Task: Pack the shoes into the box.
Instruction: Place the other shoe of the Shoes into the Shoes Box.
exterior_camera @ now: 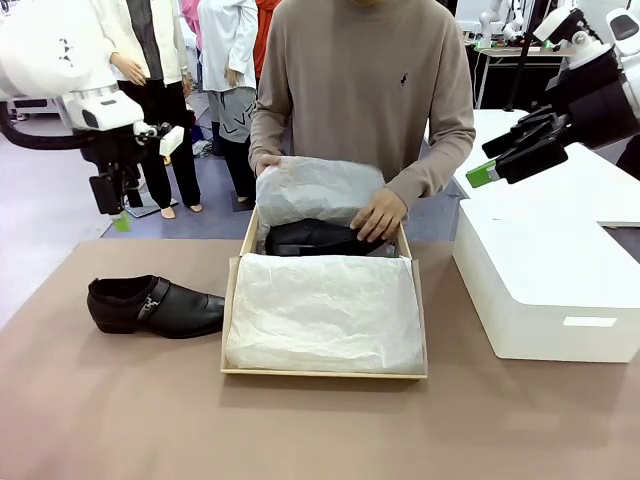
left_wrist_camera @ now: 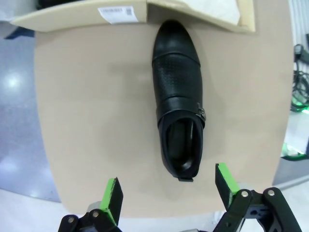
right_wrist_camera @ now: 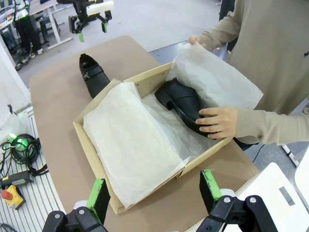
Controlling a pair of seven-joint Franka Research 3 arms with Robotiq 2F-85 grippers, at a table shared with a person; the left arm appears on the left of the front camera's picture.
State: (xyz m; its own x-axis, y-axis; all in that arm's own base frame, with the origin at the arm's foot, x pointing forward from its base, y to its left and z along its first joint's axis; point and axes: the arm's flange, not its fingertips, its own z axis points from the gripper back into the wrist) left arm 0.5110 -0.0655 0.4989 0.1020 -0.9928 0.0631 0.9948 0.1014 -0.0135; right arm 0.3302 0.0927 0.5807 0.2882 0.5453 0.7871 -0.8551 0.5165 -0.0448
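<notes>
Brown table (exterior_camera: 100,420) up front, tan box (exterior_camera: 320,374) open on it, white paper (exterior_camera: 320,315) inside. One black shoe (exterior_camera: 310,238) in the box's far end under a person's hand (exterior_camera: 378,215). Other shoe (exterior_camera: 155,305) on the table, just left of the box. Left gripper (left_wrist_camera: 168,180) above it, wide open, empty. Right gripper (right_wrist_camera: 152,181) wide open too.

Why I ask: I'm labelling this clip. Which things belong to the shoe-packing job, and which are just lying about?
Part of the job:
- shoe on the table
- shoe in the box, under the person's hand
- cardboard box
- tissue paper lining it

Just lying about:
- white box
- cables beside the table
</notes>
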